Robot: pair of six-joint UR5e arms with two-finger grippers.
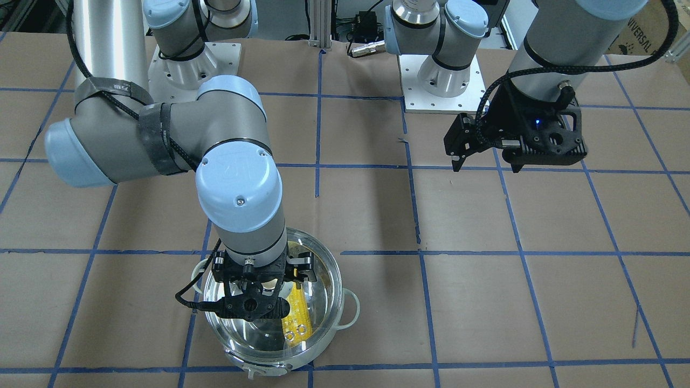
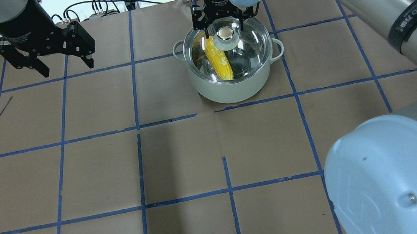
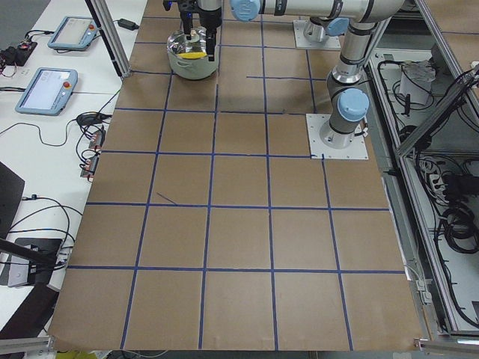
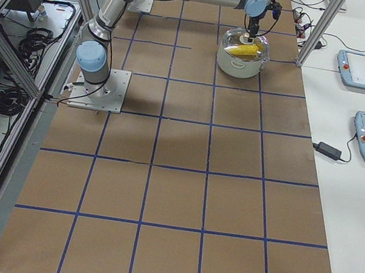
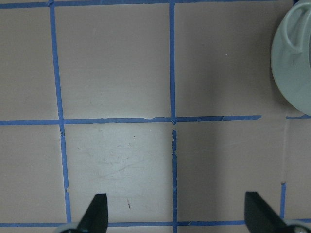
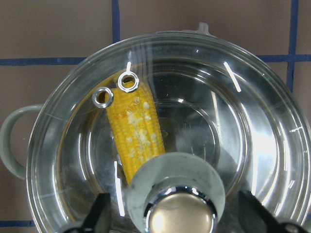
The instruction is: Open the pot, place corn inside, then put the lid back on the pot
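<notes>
The steel pot [image 2: 229, 88] stands at the far side of the table with the glass lid [image 2: 250, 50] resting on it. The yellow corn [image 2: 218, 61] lies inside, seen through the glass; it also shows in the right wrist view [image 6: 136, 131]. My right gripper [image 2: 222, 30] is open just above the lid. Its fingers [image 6: 99, 213] stand on either side of the lid's knob [image 6: 177, 204], apart from it. My left gripper [image 2: 66, 66] is open and empty, held above the table well off to the pot's side. In the left wrist view [image 5: 175, 216] the pot's edge [image 5: 291, 63] shows at the top right.
The table is brown paper with a blue tape grid [image 2: 135, 125]. The two arm bases [image 1: 436, 81] stand at the robot's side. Tablets and cables [image 3: 45, 90] lie on the side benches off the table.
</notes>
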